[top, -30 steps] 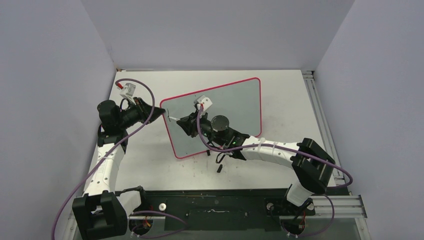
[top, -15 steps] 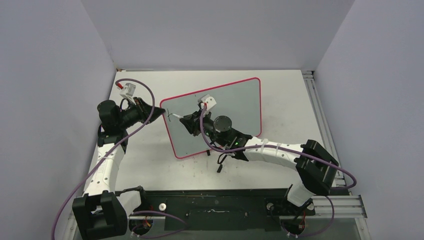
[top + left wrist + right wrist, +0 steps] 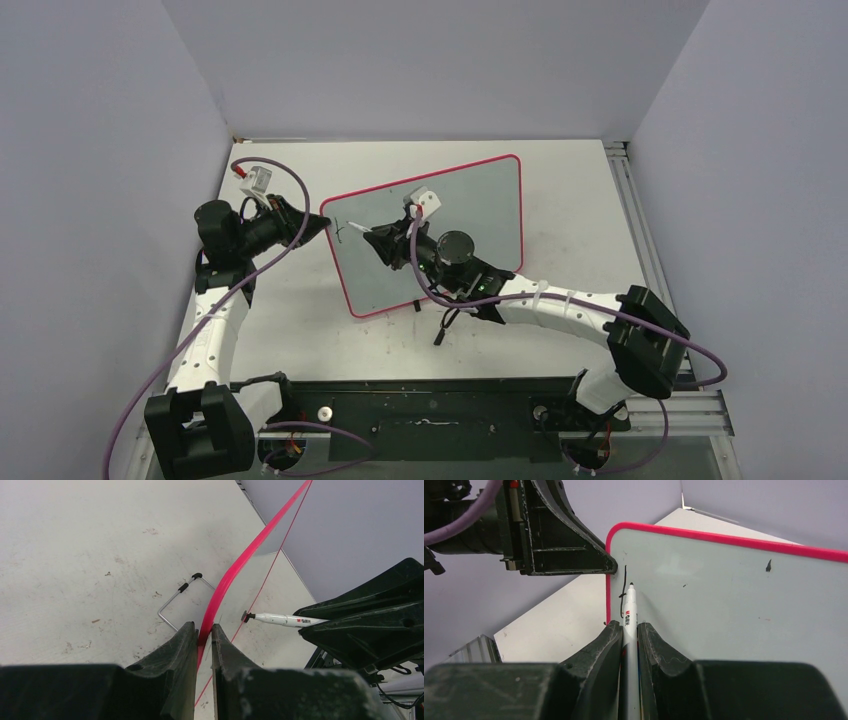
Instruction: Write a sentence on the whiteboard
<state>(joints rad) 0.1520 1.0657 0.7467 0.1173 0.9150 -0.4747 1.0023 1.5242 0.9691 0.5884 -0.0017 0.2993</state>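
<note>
The whiteboard (image 3: pixel 485 205) stands tilted on the table, pale grey with a red-pink rim. My left gripper (image 3: pixel 322 222) is shut on the rim at its upper left corner, which also shows in the left wrist view (image 3: pixel 202 627). My right gripper (image 3: pixel 377 238) is shut on a white marker pen (image 3: pixel 629 607), whose tip is at the board near that corner. Of the sentence, only a thin black vertical stroke (image 3: pixel 623 587) with a short cross stroke shows beside the pen tip; no word is readable. The pen (image 3: pixel 280 620) also shows in the left wrist view.
A bent wire stand (image 3: pixel 175 600) with black tips lies behind the board. A small black object (image 3: pixel 438 338) lies on the table below the board's near edge. A small black mark (image 3: pixel 768 566) is on the board. A metal rail (image 3: pixel 640 230) runs along the table's right side.
My right gripper has moved the pen a little to the right along the board, and a short cross stroke has appeared by the vertical stroke. The left gripper has not moved.
</note>
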